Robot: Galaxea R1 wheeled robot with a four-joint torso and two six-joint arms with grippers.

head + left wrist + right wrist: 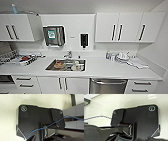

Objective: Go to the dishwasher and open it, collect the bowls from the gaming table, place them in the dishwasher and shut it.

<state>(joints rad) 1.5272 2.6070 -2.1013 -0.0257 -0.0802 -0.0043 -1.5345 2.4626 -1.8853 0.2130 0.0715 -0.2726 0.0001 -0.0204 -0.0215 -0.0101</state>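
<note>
A thin blue cable (52, 124) crosses the robot's dark plate (33, 119) above pale floor (8, 119).

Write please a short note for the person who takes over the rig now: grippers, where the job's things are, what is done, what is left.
Grippers: from the wrist views I cannot tell whether either is open or shut; nothing is seen held.
Dishwasher: grey steel front, under the counter, right of the sink. Its door is shut. The robot faces the counter, with the dishwasher low in the head view.
Bowls and gaming table: not at this counter.
Done: part of the way to the dishwasher.
Left: reach and open the dishwasher, collect the bowls, load them, close the door.
</note>
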